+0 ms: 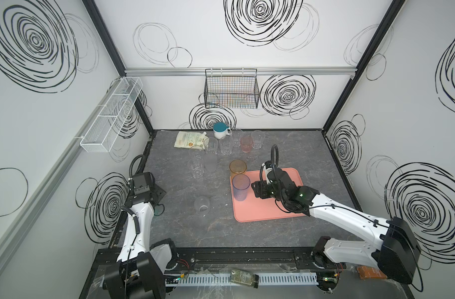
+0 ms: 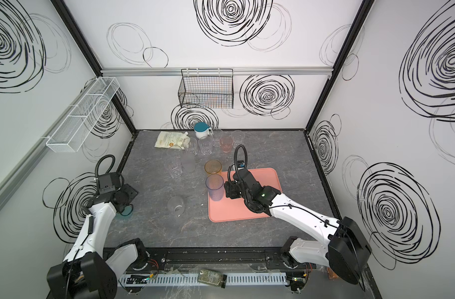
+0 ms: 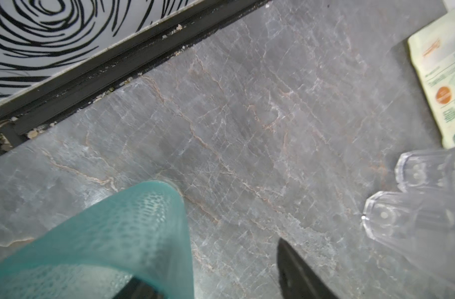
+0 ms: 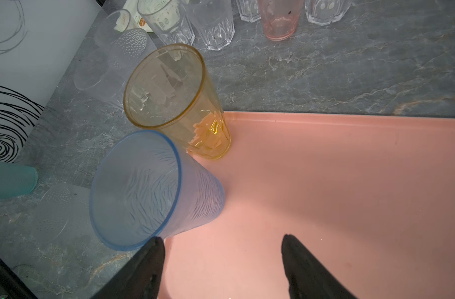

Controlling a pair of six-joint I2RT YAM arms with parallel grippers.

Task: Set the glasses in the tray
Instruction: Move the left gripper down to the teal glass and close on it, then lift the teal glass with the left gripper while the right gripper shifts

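The salmon-pink tray [image 1: 273, 212] lies right of centre. An amber glass [image 1: 238, 168] stands in its far left corner and a blue glass [image 1: 240, 187] stands by its left edge. My right gripper [image 4: 222, 238] hangs open and empty over the tray [image 4: 350, 181], just right of the blue glass [image 4: 143, 189]. At the left edge of the table a teal glass [image 3: 117, 233] stands under my left gripper [image 3: 210, 261]. One finger shows at its rim, the other finger [image 3: 298, 271] is clear of its wall. Clear, frosted and pink glasses [image 1: 221, 145] cluster at the back, and a frosted glass [image 1: 202, 205] stands alone near the middle.
A white mug with a teal lid [image 1: 220, 130] and a flat pouch [image 1: 190, 139] sit at the back by the glasses. A black wire basket [image 1: 231, 89] hangs on the back wall, a white one [image 1: 112, 116] on the left wall. A bottle [image 1: 244, 278] lies beyond the front rail.
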